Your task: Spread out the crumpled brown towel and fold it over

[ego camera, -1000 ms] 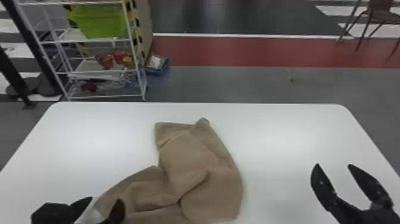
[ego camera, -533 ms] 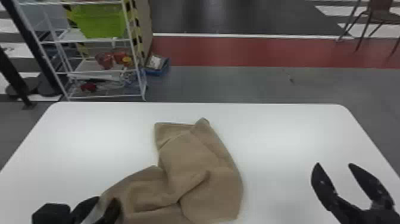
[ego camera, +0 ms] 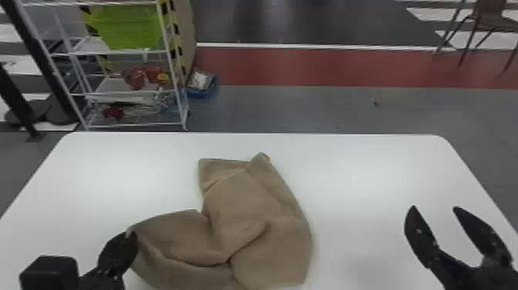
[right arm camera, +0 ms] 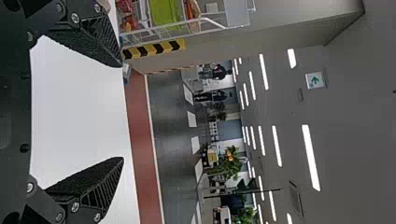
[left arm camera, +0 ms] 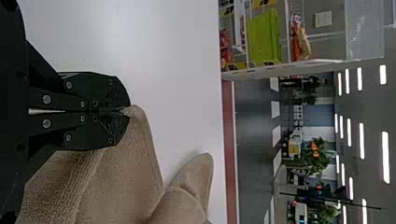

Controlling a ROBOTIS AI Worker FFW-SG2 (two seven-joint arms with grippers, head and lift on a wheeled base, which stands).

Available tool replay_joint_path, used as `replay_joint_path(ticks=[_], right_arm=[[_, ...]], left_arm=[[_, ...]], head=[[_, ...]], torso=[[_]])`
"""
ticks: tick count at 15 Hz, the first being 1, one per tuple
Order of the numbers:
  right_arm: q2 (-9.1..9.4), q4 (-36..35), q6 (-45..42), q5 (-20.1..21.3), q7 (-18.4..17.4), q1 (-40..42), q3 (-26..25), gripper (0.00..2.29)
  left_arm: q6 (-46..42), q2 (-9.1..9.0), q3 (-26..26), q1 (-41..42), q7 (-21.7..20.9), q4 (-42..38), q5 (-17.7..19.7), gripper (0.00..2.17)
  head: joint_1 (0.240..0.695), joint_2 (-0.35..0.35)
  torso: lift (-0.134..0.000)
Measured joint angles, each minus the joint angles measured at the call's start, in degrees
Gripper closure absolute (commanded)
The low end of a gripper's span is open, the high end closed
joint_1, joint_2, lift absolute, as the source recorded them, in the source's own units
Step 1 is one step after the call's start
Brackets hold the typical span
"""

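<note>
The brown towel (ego camera: 254, 216) lies crumpled on the white table, left of the middle in the head view, with folds across it and its near-left part raised toward my left gripper (ego camera: 129, 237). In the left wrist view, my left gripper (left arm camera: 128, 111) is shut on a corner of the towel (left arm camera: 126, 172), its two fingers pressed together. My right gripper (ego camera: 433, 210) stands open at the right side of the table, apart from the towel. In the right wrist view, my right gripper (right arm camera: 122, 112) has its fingers wide apart with nothing between them.
The white table (ego camera: 366, 173) has its far edge beyond the towel. On the floor behind stand a white wire rack (ego camera: 127, 125) with a green bin (ego camera: 129, 29) at the left and a chair (ego camera: 493, 19) at the far right.
My left gripper has closed on the towel's near-left corner and risen slightly, lifting that corner. The right gripper has stayed in place.
</note>
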Motion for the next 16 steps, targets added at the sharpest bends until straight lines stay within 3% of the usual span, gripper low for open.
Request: replay_joint_path(ticks=[4,6,9,13,16], right_arm=[[-0.12,-1.2,0.0,2.5,0.0,-3.0,1.6,0.12],[-0.25,-1.4,0.0,4.0,0.0,-3.8,2.7,0.14],[-0.31,-0.4,-1.7,5.4,0.8,-4.0,3.5,0.14],[-0.50,4.0,-10.3,6.1,1.1,-5.9,3.5,0.14],[-0.99,10.8,-15.1,6.3,5.5,-11.3,3.5,0.14]], left_arm=[[-3.6,-0.05,0.6,1.1,1.7,-8.9,0.8,1.38],[-5.3,-0.20,1.7,1.6,1.7,-12.7,2.9,1.38],[-6.8,-0.42,5.0,2.3,0.4,-17.8,10.1,1.38],[-6.5,-0.66,6.5,2.8,-3.7,-22.4,16.3,1.38],[-6.1,-1.30,8.0,2.9,-6.7,-23.6,21.7,1.38]], head=[[0.695,0.002],[0.695,0.018],[0.695,0.043],[0.695,0.009],[0.695,0.007]], torso=[[-0.123],[-0.123],[-0.123],[-0.123],[-0.123]])
